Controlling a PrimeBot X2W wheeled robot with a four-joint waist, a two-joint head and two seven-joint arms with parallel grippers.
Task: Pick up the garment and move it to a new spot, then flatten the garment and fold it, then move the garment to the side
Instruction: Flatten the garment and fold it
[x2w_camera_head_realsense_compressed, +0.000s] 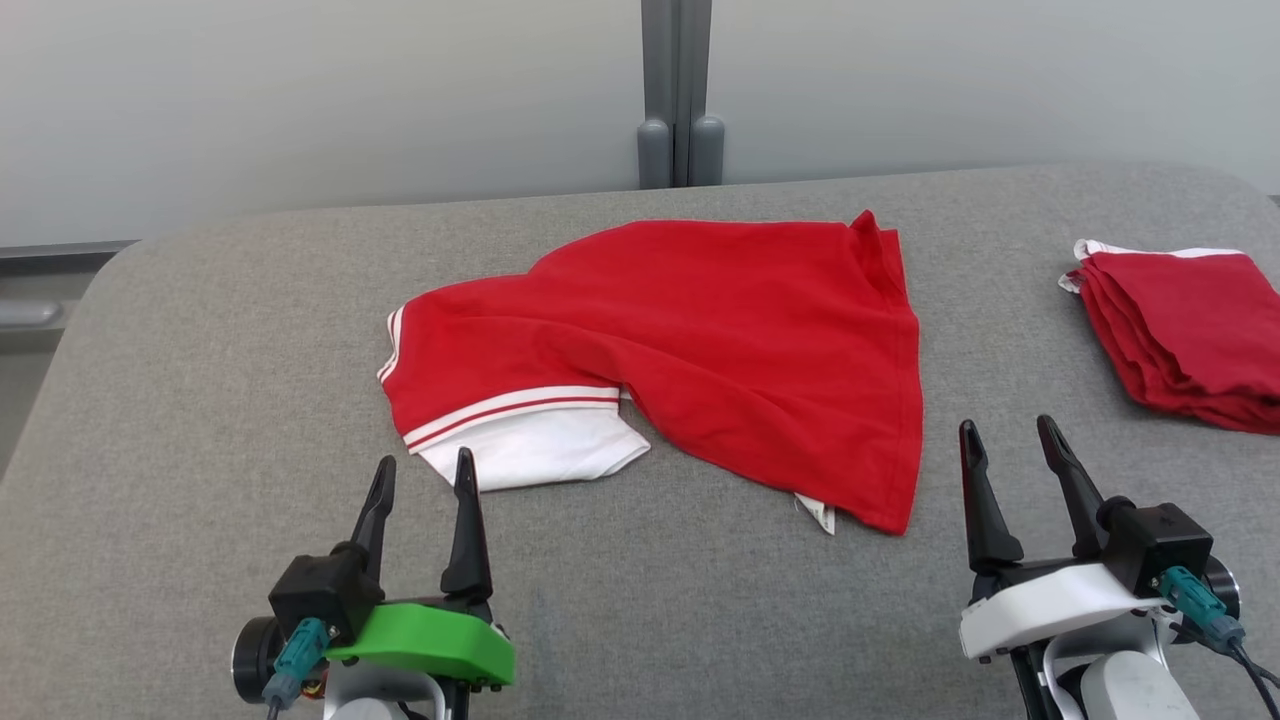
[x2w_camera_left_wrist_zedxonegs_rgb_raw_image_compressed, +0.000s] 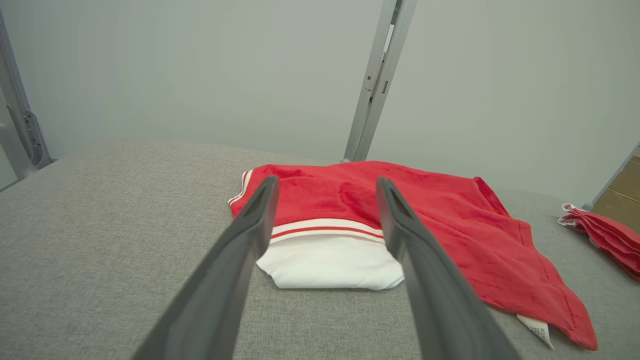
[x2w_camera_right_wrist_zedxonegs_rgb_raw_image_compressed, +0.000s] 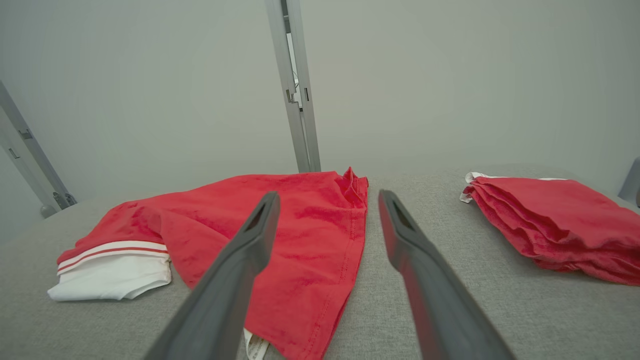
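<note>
Garment (x2w_camera_head_realsense_compressed: 720, 320): one; folded pile (x2w_camera_head_realsense_compressed: 1190, 330): one; left end effector (x2w_camera_head_realsense_compressed: 424, 460) and right end effector (x2w_camera_head_realsense_compressed: 1006, 423) wide

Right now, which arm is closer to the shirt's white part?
Left. The left end effector is just short of the white part; the right end effector is beyond the garment's opposite red edge.

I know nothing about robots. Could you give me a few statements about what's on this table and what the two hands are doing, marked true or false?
1. A crumpled red shirt with white striped trim lies on the grey fabric-covered table. True.
2. The left hand is gripping the shirt. False: it is open and holds nothing.
3. A folded pile of red garments sits to the robot's right. True.
4. The right hand is shut. False: its fingers are spread apart.
</note>
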